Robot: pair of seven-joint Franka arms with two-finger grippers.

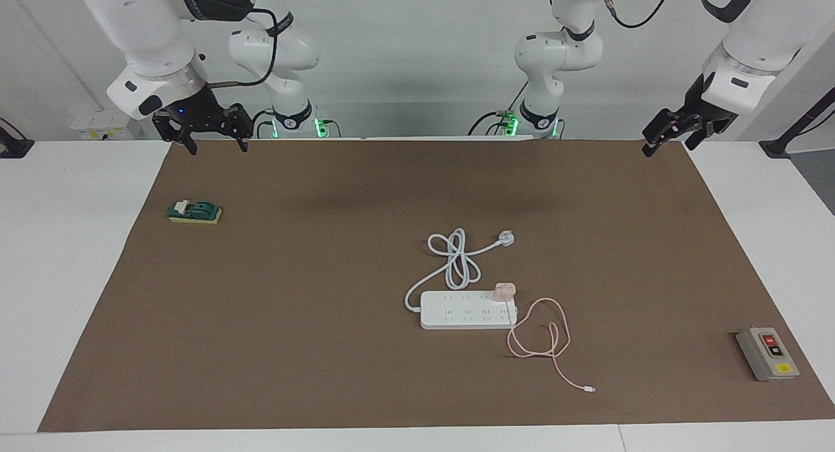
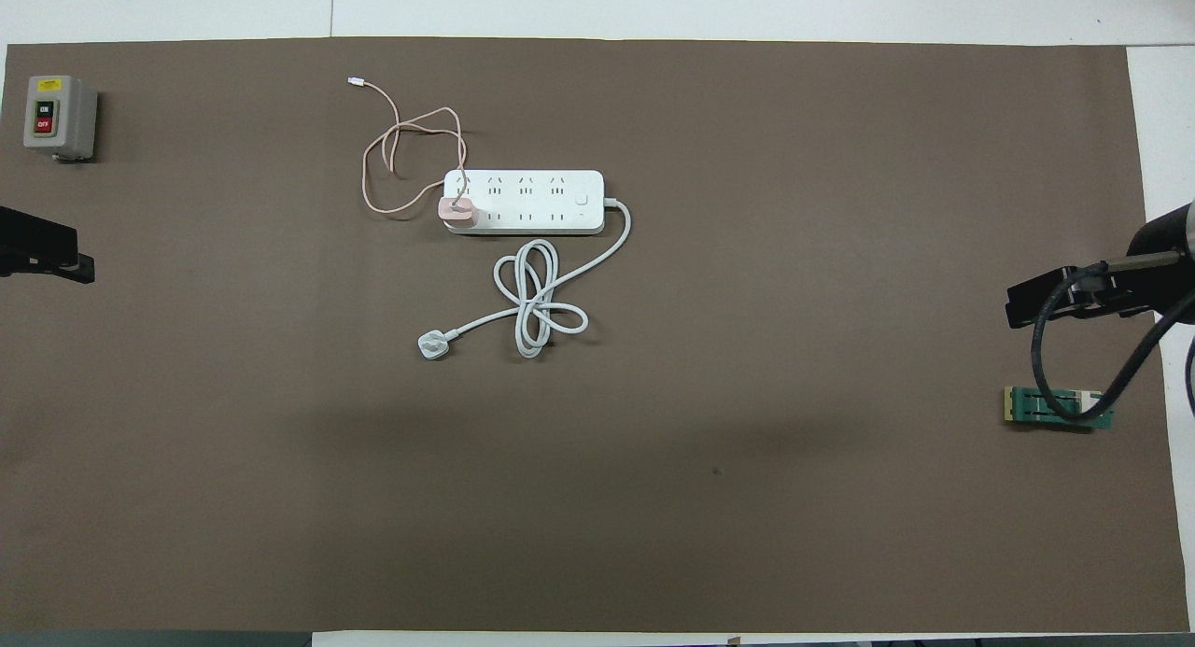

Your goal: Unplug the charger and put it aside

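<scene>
Clearly the charger, plugged into the power strip's end toward the left arm, lies nearer the left tool, fingers also spread, than the spread-fingered right tool.

I am seeing the left claw cut off by the overhead view's edge, near the grey switch box. The right claw is showing only partly there, its black cable crossing the green block. I am making out both claws' fingers as open.
</scene>
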